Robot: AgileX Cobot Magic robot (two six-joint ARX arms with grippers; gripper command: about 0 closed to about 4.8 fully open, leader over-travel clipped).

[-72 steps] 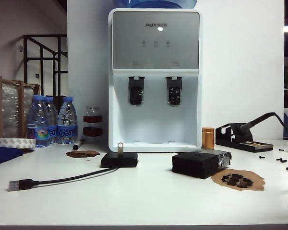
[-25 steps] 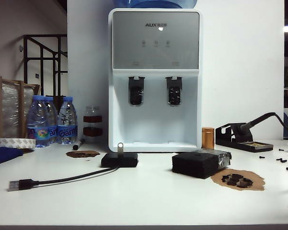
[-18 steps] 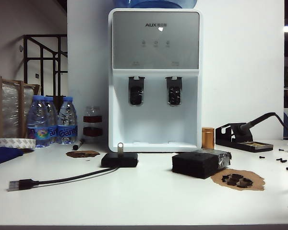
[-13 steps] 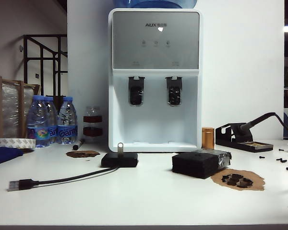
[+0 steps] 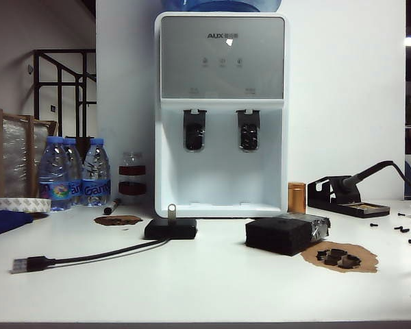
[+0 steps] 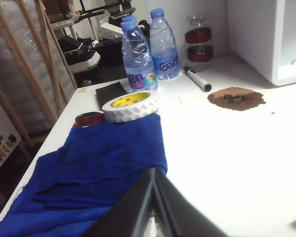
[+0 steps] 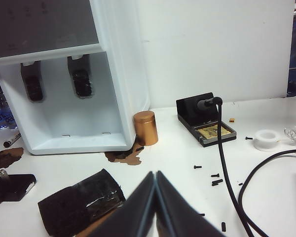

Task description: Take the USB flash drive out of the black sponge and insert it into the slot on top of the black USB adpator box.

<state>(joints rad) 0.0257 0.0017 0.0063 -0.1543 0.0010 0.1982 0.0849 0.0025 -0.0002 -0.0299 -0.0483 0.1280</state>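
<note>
The silver USB flash drive stands upright on top of the black USB adpator box, left of the table's middle. It hides the slot. The black sponge, taped at its far end, lies to the right with nothing stuck in it. The right wrist view shows the sponge, the box and the drive. My right gripper is shut and empty, hanging back from the sponge. My left gripper is shut and empty over a blue cloth. Neither gripper appears in the exterior view.
A white water dispenser stands behind the box. The box's cable runs left to a USB plug. Water bottles, a tape roll, a copper can, a soldering stand, foam scraps and loose screws lie around.
</note>
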